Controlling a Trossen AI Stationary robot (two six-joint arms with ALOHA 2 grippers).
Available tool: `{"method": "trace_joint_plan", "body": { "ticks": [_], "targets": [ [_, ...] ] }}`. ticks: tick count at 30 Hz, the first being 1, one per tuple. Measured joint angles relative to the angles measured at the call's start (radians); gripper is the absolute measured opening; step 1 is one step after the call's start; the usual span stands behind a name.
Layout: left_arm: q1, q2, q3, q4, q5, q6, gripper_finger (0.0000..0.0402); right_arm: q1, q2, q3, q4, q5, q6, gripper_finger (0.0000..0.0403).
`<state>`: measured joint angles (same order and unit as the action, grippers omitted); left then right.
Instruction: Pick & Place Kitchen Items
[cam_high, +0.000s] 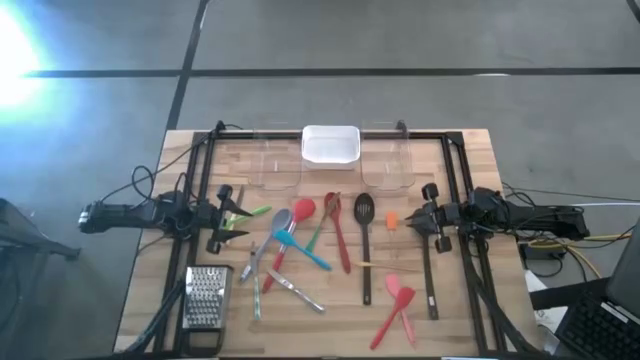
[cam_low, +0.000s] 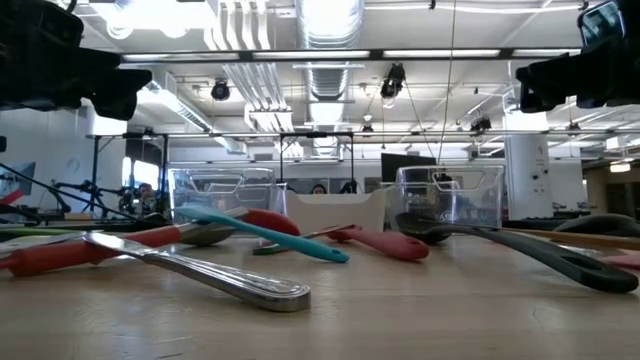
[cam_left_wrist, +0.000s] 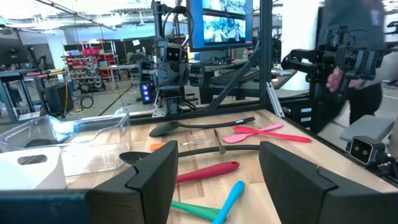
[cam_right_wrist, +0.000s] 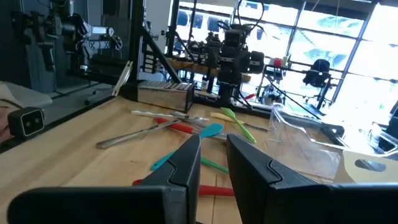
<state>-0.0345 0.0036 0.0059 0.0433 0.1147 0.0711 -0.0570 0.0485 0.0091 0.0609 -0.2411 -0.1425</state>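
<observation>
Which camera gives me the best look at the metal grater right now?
The high view: the grater lies flat at the table's near left corner, seen whole from above. The right wrist view shows it only edge-on across the table, behind the utensils. I can't make it out in the low or left wrist views.

Strong glare is seen at ten o'clock in the overhead view, bleaching the floor (cam_high: 30, 50). Ceiling lights (cam_low: 330, 20) are blown out at twelve o'clock in the low view, where the nearest utensil handle (cam_low: 200, 270) is rendered soft.
</observation>
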Motion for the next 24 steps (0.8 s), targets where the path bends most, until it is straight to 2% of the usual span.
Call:
{"method": "trace_joint_plan", "body": {
  "ticks": [4,10,13,16,18,21,24],
  "targets": [
    [0.0,0.0,0.0,0.0,0.0,0.0,0.0229,0.0,0.0,0.0,0.098,0.037,-0.081,0.0081],
    [0.0,0.0,0.0,0.0,0.0,0.0,0.0229,0.0,0.0,0.0,0.403,0.034,-0.072,0.0087],
    [0.0,0.0,0.0,0.0,0.0,0.0,0.0229,0.0,0.003,0.0,0.543,0.026,-0.006,0.0083],
    [0.0,0.0,0.0,0.0,0.0,0.0,0.0229,0.0,0.004,0.0,0.639,0.047,-0.05,0.0076],
    [0.0,0.0,0.0,0.0,0.0,0.0,0.0229,0.0,0.008,0.003,0.648,0.123,-0.1,0.0072],
    [0.0,0.0,0.0,0.0,0.0,0.0,0.0229,0.0,0.045,0.029,0.616,0.294,-0.093,0.0071],
    [0.0,0.0,0.0,0.0,0.0,0.0,0.0229,0.0,0.107,0.084,0.574,0.32,-0.078,0.0078]
  ]
}}
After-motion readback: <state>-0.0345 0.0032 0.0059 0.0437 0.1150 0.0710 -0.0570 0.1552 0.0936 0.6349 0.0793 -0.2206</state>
